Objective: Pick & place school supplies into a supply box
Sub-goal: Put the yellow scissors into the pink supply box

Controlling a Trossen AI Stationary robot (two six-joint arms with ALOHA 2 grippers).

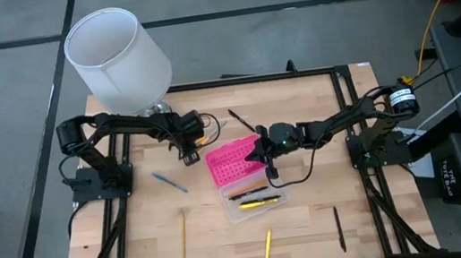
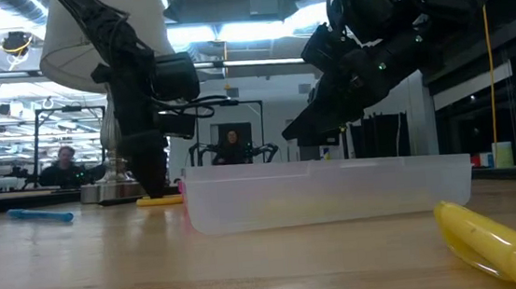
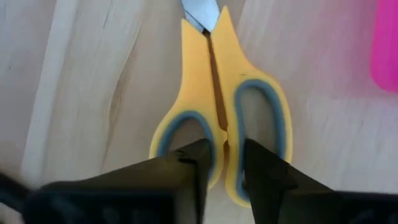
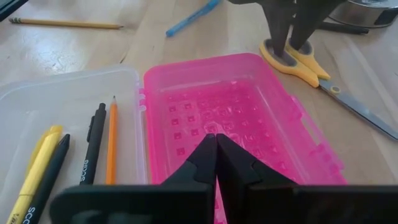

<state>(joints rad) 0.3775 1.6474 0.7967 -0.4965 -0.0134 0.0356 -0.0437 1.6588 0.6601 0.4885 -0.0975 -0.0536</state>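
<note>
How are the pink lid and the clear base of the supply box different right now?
The pink lid is opaque bright pink with a raised dot grid; the clear base is see-through and smooth. The lid lies empty, while the base holds pens and an orange pencil. The right gripper hangs over the lid, not the base. Both lie open side by side, joined along one edge.

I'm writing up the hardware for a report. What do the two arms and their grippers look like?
Both arms are black jointed links with black cables running along them. The left gripper and right gripper each end in two dark, flat, tapering fingers. The right arm shows small green lights near its wrist.
</note>
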